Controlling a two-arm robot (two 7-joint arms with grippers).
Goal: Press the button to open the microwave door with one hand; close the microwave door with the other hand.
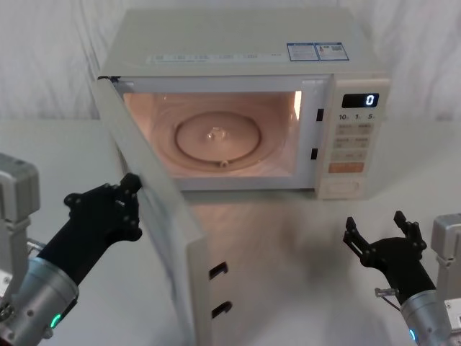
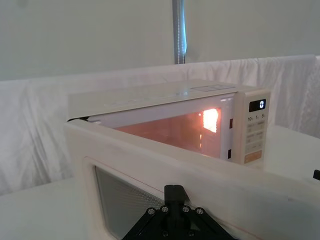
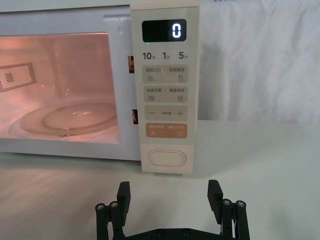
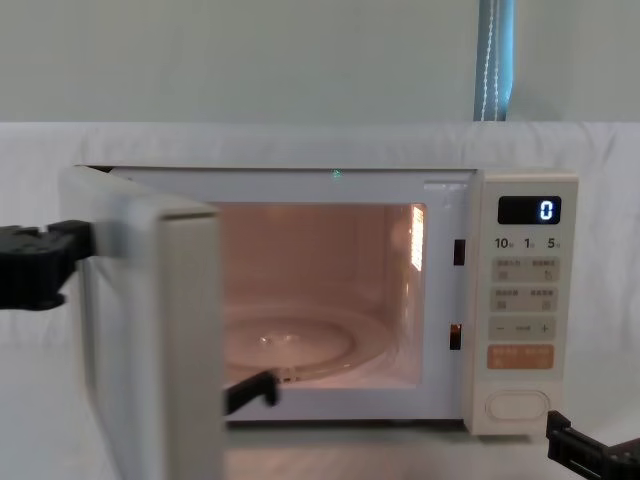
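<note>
The cream microwave door (image 1: 167,231) stands wide open, swung out to the left, with its window (image 2: 125,200) facing my left wrist camera. My left gripper (image 1: 132,184) is shut, and its tip (image 2: 175,192) rests against the door's outer face near the top. From the chest it shows left of the door (image 4: 150,330). The wide cream button (image 3: 167,157) sits at the bottom of the control panel (image 1: 353,140). My right gripper (image 3: 169,192) is open, low over the table, a short way in front of the button (image 1: 346,187) and not touching it.
The lit cavity holds a glass turntable (image 1: 216,137). The display (image 3: 164,30) reads 0. An orange key (image 3: 166,130) lies just above the button. Two dark latch hooks (image 1: 218,271) stick out of the door's free edge. White cloth covers the table (image 1: 288,274) and backdrop.
</note>
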